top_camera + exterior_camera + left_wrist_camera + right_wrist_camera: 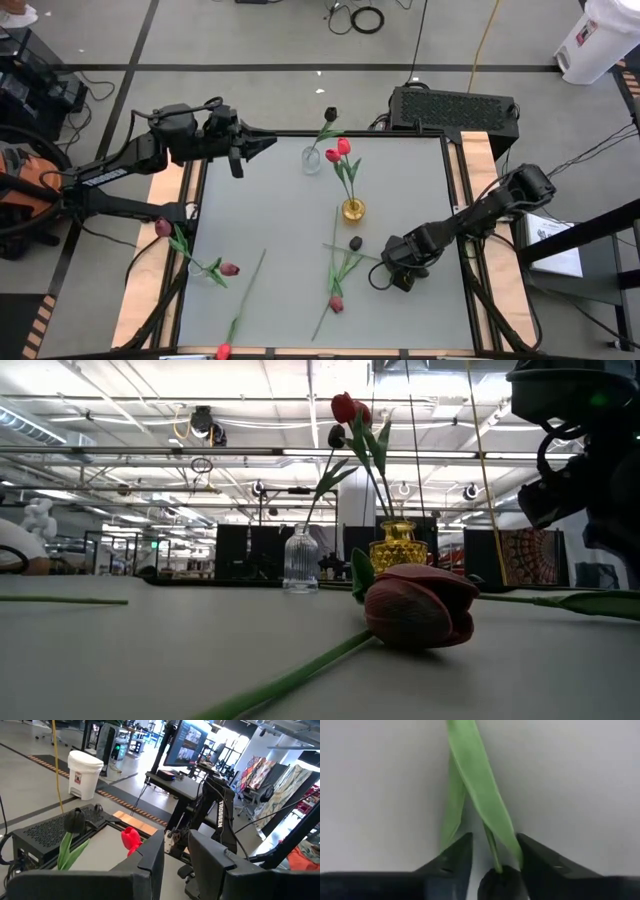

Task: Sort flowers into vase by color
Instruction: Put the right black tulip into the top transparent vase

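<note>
A clear vase [312, 158] at the table's far side holds a black tulip [330, 115]. The yellow vase [353, 210] holds red tulips [338, 152]. Loose flowers lie flat on the table: a maroon head [336, 303], a black head [355, 243] and a red head [222, 350]. My right gripper [392, 268] points down over a lying green stem [490, 840] and is open, one finger on each side of it. My left gripper [265, 143] hangs open and level above the far left corner, with nothing between its fingers [150, 855]. My right gripper comes from above and straddles the flower's stem and a long leaf [485, 795], which lie on the table. The leaf's edge [516, 851] meets the inner side of one finger. The other finger [455, 857] stands apart from the stem.
Two more flowers [195, 262] stand in a clear vase by the table's left edge. In the low view the maroon tulip [420, 605] lies close to the near edge, with its stem [290, 682] running toward it. Bare tabletop [260, 210] lies left of the yellow vase.
</note>
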`<state>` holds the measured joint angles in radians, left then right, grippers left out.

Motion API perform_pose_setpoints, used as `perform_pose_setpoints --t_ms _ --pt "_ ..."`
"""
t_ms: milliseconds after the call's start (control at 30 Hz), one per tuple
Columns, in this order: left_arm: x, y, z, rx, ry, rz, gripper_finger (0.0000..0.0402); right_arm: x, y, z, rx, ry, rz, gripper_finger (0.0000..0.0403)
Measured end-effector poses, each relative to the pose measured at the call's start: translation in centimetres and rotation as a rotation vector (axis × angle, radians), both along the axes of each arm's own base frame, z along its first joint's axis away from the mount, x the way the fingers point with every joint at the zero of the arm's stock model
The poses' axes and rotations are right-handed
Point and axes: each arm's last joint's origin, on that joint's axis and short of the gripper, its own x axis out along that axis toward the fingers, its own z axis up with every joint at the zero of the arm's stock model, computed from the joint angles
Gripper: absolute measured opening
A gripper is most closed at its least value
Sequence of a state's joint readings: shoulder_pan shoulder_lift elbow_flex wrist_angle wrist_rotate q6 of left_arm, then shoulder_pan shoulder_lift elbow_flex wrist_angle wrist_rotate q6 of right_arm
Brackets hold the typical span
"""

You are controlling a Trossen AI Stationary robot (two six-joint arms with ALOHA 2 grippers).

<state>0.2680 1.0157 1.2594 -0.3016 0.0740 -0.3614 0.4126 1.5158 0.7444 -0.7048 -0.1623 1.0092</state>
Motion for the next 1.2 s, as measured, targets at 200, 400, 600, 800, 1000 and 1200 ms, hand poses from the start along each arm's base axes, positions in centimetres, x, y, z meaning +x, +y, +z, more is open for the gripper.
perform_pose_setpoints --t_ms 200,400,600,800,1000,1200 --pt "0.0 0.0 0.0 -0.001 0.0 0.0 0.0095 0.0 0.0 0.0 0.0 0.0 0.0 0.0044" --pt "0.0 0.0 0.0 -0.003 -0.001 0.0 0.0095 0.0 0.0 0.0 0.014 0.008 0.005 0.0007" --pt "0.0 0.0 0.0 -0.002 0.0 0.0 0.0095 -0.1 0.1 0.0 0.044 0.013 0.076 0.0002" --pt "0.0 0.0 0.0 0.001 0.0 0.0 0.0095 -0.5 0.1 0.1 0.058 0.045 0.165 0.0001" --pt "0.0 0.0 0.0 0.0 0.0 0.0 0.0095 -0.5 0.1 1.0 0.039 0.072 0.236 0.0001" --pt "0.0 0.0 0.0 0.0 0.001 0.0 0.0095 -0.9 -0.1 1.9 0.013 0.161 0.246 0.0"
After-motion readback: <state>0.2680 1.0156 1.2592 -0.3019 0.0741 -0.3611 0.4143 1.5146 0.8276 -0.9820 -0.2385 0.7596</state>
